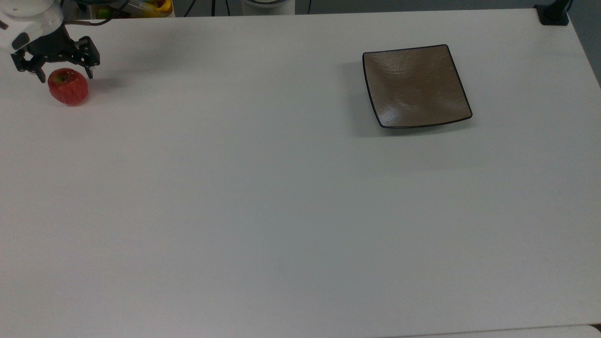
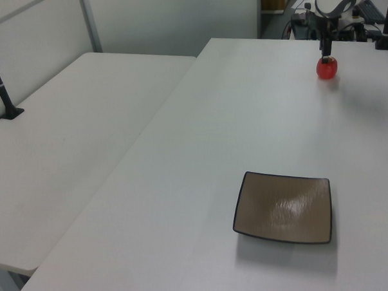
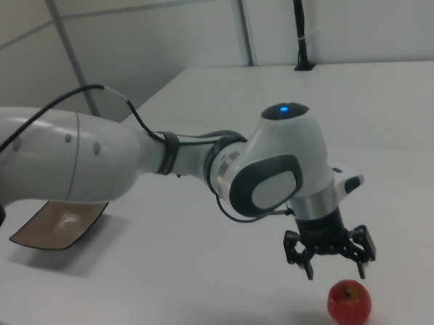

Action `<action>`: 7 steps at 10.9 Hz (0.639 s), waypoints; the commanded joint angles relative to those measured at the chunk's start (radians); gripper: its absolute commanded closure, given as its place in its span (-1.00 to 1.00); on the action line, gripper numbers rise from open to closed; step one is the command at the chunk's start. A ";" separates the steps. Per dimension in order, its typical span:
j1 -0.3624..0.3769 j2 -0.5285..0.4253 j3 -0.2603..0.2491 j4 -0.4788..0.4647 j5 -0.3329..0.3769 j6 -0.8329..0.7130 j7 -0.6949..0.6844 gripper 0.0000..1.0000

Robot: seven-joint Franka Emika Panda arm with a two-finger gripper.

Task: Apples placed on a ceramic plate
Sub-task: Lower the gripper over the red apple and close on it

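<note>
The apple [image 1: 68, 87] sits on the white bench [image 1: 281, 197] at the top view's far nine-o'clock edge, just under my pincer [image 1: 65, 75], whose fingers [image 3: 308, 270] stand apart on either side above it, not touching. The ceramic plate [image 1: 415, 87] lies well apart, toward two o'clock. My arm hides part of the plate in the right view.

So the apple [image 1: 68, 87] sits at the worktop's [image 1: 281, 197] far edge on the top view's left, the plate [image 1: 415, 87] well apart on the right, and the tool [image 1: 65, 77] hangs just above the apple.
</note>
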 commanded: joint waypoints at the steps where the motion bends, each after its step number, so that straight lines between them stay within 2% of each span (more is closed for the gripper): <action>1: -0.004 0.015 -0.009 -0.055 -0.049 0.125 -0.023 -1.00; 4: -0.008 0.048 -0.009 -0.092 -0.106 0.182 -0.023 -1.00; 6: -0.007 0.063 -0.009 -0.094 -0.110 0.187 -0.022 -1.00; 7: -0.007 0.063 -0.009 -0.094 -0.116 0.187 -0.022 -0.75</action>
